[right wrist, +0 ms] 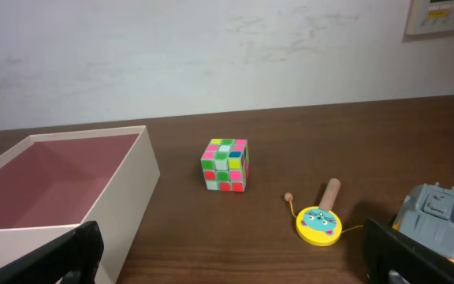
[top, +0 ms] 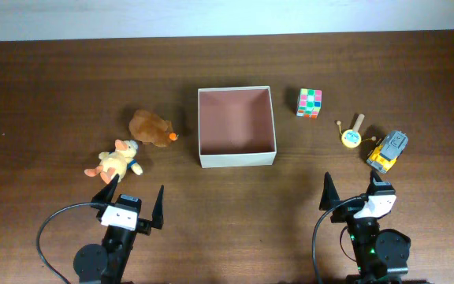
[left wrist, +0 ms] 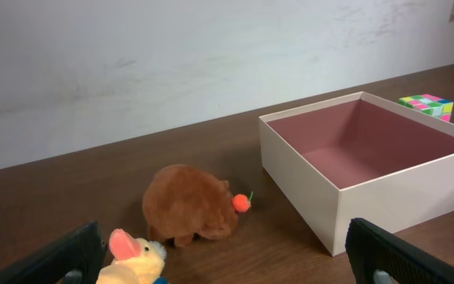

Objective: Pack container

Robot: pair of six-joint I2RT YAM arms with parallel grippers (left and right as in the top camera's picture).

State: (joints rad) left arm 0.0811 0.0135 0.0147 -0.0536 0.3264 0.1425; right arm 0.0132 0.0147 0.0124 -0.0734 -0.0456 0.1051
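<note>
We log the container (top: 237, 159) empty: bear (top: 150, 126), duck (top: 117, 162) left of it; cube (top: 310, 102), rattle (top: 351, 139), truck (top: 388, 150) right of it; both jaws apart, holding nothing.

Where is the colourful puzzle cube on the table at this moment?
In the overhead view the puzzle cube stands on the robot's right side, just right of the container, with the yellow drum toy further right.
</note>
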